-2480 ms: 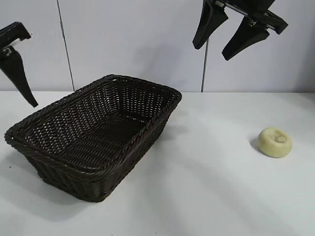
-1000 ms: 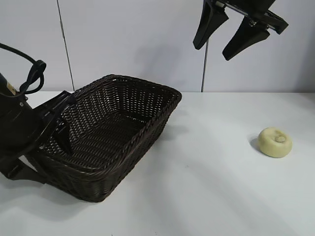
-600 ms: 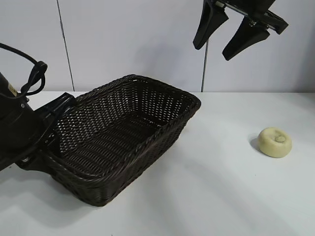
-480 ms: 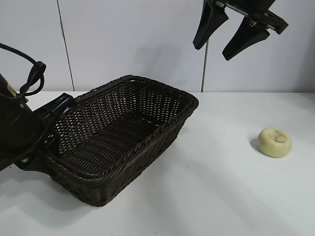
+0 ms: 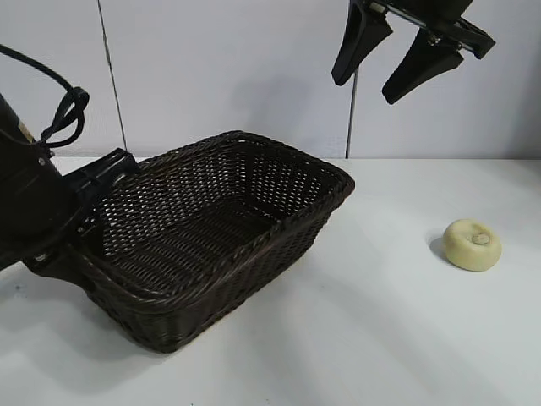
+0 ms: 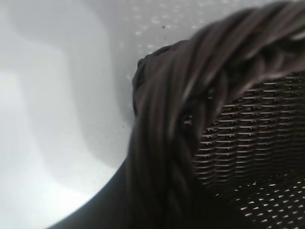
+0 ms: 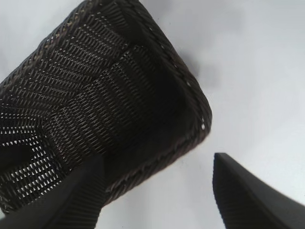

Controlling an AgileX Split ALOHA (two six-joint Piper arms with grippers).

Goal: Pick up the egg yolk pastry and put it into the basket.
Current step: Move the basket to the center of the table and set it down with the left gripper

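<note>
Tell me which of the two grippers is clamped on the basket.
The left gripper, low at the basket's left rim, is shut on the braided edge. The right gripper hangs open high above the table, holding nothing.

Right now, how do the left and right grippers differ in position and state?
The left gripper is low at the basket's near-left corner, clamped on its braided rim; the right gripper hangs high above the table, holding nothing. The left gripper's fingers are closed on the wicker, while the right gripper's fingers stand apart. The left touches the basket; the right touches nothing. Neither is near the egg yolk pastry.
</note>
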